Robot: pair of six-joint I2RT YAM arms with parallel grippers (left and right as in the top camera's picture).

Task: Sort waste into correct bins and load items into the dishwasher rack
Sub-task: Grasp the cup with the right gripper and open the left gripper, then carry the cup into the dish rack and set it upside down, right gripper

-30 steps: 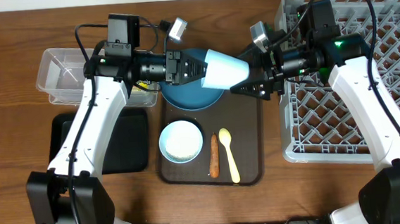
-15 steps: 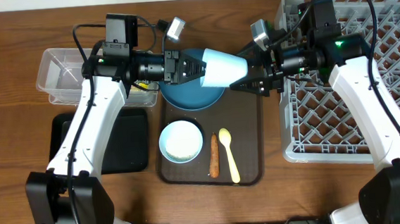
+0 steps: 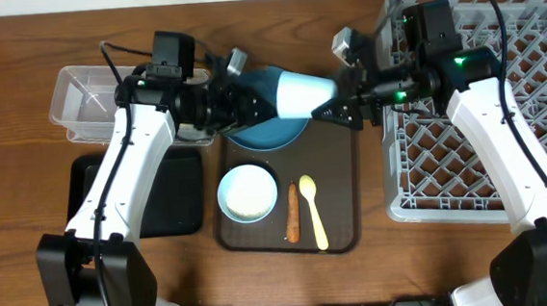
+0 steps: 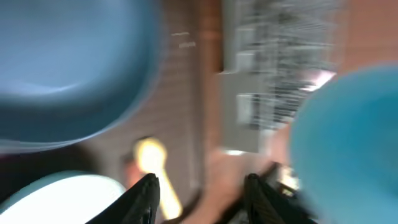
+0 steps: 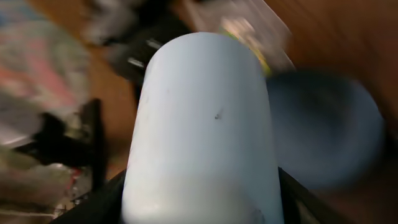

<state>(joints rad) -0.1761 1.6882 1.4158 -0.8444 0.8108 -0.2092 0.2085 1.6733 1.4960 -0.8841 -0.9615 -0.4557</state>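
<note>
A: Overhead: why is the smooth light-blue plastic cup (image 3: pixel 305 93) lying sideways above the dark brown serving tray's (image 3: pixel 339 197) far edge?
B: A handover, I'd judge. The right gripper (image 3: pixel 336 110) pinches it, nearest the grey lattice dishwasher rack (image 3: pixel 467 159).
A: Left wrist?
B: Blurred. The left gripper (image 4: pixel 202 183) is spread and empty, with the cup beside it.
A: Right wrist?
B: The cup is wedged between both fingers.

Light blue cup (image 3: pixel 303 95) — dark blue plate (image 3: pixel 263 137)

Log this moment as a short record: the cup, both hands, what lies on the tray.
light blue cup: on its side, held over the dark blue plate's right edge
right hand: shut on the cup
left hand: open, empty
brown tray: pale bowl, yellow spoon, orange-brown food stick
dishwasher rack: right of the tray
</note>
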